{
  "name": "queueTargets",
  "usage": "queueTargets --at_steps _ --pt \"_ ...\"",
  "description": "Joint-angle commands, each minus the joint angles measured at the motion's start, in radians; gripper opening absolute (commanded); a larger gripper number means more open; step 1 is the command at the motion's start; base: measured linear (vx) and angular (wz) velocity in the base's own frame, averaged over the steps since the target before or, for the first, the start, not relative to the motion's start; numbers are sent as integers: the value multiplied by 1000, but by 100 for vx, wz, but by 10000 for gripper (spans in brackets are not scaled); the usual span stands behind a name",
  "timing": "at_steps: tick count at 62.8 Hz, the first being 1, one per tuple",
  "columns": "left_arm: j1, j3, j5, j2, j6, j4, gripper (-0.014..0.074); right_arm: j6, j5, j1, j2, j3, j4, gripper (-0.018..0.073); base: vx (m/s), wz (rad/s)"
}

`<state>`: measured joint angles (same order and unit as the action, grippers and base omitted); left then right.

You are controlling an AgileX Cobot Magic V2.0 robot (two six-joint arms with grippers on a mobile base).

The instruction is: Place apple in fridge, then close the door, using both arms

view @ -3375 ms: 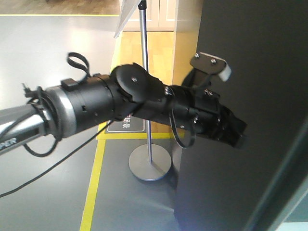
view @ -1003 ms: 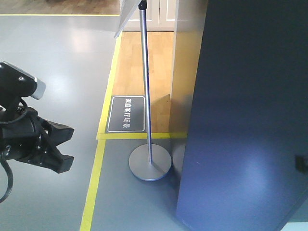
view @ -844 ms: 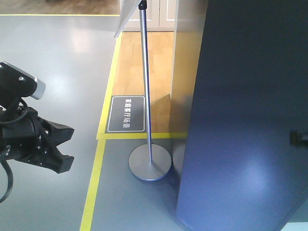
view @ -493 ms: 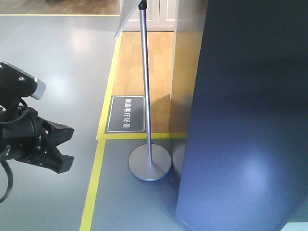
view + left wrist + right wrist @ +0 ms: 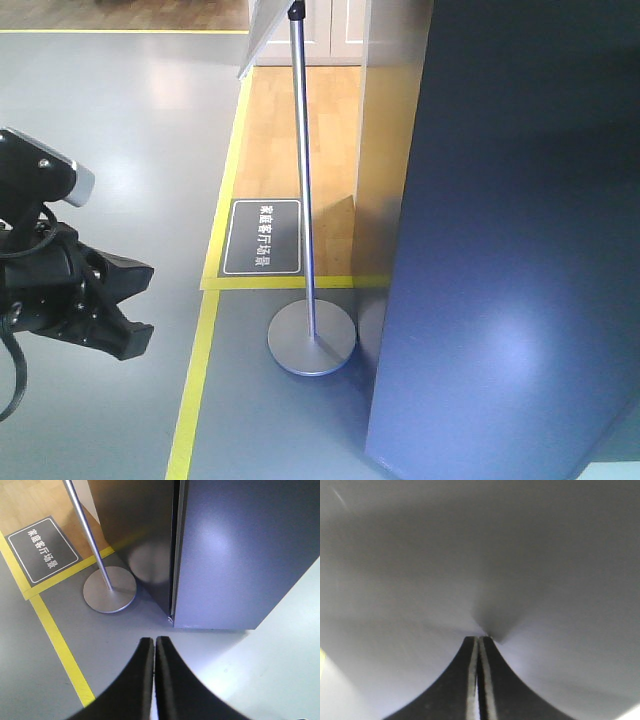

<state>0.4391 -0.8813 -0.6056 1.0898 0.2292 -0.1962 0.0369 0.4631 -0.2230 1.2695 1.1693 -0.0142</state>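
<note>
The tall dark grey fridge [image 5: 520, 250] fills the right of the front view. In the left wrist view its door [image 5: 240, 555] stands ajar from the body, with a dark gap between them. No apple shows in any view. My left gripper [image 5: 140, 305] hangs over the floor at the far left, well away from the fridge. Its jaws [image 5: 154, 641] are shut on nothing. My right gripper [image 5: 480, 639] is shut too, its tips at or very near a smooth grey surface, apparently the door face [image 5: 480, 555].
A sign stand with a metal pole and round base [image 5: 311, 345] stands just left of the fridge. A dark floor plate with white letters [image 5: 261, 237] lies behind it. A yellow tape line [image 5: 195, 380] runs along the grey floor.
The left arm, stretched against the fridge 3.4 s ago, now hangs still at the left. A black tip that showed at the right edge up to 0.8 s ago is out of view.
</note>
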Motion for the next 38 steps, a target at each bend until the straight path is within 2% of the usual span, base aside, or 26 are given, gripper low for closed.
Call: queueTargets --at_steps 1,38 --pt "-1 -25 54 -22 -10 -9 -6 14 -136 -11 42 84 -12 -3 0 0" --pt "-1 -25 54 -22 -10 -9 -6 14 -172 -11 404 427 -6 -3 0 0"
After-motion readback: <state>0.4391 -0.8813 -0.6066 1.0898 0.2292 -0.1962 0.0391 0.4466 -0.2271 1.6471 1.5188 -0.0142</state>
